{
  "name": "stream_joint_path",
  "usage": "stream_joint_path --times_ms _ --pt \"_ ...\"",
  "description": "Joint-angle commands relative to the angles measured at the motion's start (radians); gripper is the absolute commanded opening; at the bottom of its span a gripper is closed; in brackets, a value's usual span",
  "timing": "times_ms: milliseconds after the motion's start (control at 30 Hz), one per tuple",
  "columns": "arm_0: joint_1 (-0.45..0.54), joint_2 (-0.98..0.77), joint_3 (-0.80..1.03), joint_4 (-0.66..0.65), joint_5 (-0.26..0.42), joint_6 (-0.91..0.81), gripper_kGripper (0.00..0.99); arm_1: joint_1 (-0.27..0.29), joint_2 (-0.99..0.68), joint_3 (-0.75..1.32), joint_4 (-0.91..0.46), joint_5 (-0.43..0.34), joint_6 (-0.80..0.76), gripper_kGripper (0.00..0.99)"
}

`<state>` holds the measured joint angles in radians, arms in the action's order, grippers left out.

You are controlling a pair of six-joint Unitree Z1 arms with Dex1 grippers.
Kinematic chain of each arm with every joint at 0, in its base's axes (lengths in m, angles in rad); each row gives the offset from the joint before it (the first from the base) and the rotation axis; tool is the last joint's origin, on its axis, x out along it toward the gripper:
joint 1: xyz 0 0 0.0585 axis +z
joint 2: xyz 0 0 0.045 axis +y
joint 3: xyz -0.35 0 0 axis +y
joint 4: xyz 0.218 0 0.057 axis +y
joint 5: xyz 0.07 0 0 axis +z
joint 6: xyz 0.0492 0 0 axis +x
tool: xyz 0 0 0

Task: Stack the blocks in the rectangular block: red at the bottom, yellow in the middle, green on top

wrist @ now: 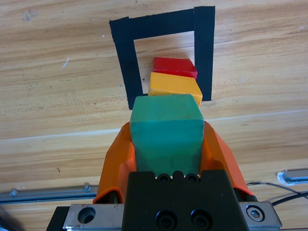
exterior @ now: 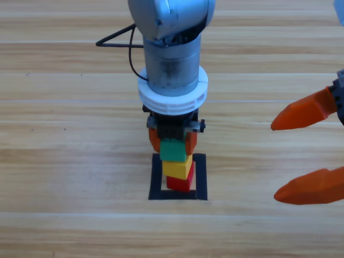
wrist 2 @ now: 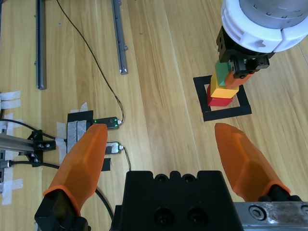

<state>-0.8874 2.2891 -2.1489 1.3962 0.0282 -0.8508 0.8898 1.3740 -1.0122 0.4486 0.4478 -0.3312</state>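
Clamping the green cube atop the yellow cube and red cube inside the tape rectangle, the left gripper likely needs only a clean release, while the right gripper waits wide open at the table's right edge.

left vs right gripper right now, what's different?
The left gripper is shut on the green cube, above the yellow cube; the right gripper is open and holds nothing. The left gripper is over the tape rectangle; the right gripper is off to the side. Both have orange jaws.
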Motion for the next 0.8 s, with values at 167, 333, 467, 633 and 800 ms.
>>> stream_joint_path --times_ms 167,333,467,633,800 --pt "-0.028 0.055 -0.014 -0.010 -0.005 -0.010 0.041 -0.014 0.020 -0.003 0.024 0.006 0.001 0.982" --pt "-0.028 0.055 -0.023 -0.010 -0.007 -0.010 0.041 -0.015 0.020 -0.002 0.024 0.006 0.001 0.982" --pt "-0.033 0.055 -0.025 -0.010 -0.005 -0.010 0.041 -0.015 0.020 -0.003 0.024 0.006 0.003 0.982" --pt "-0.036 0.055 -0.020 -0.010 -0.005 -0.014 0.041 -0.014 0.022 -0.002 0.024 0.006 0.003 0.982" --pt "-0.036 0.055 -0.017 -0.010 -0.004 -0.016 0.041 -0.015 0.022 -0.002 0.024 0.006 0.004 0.982"
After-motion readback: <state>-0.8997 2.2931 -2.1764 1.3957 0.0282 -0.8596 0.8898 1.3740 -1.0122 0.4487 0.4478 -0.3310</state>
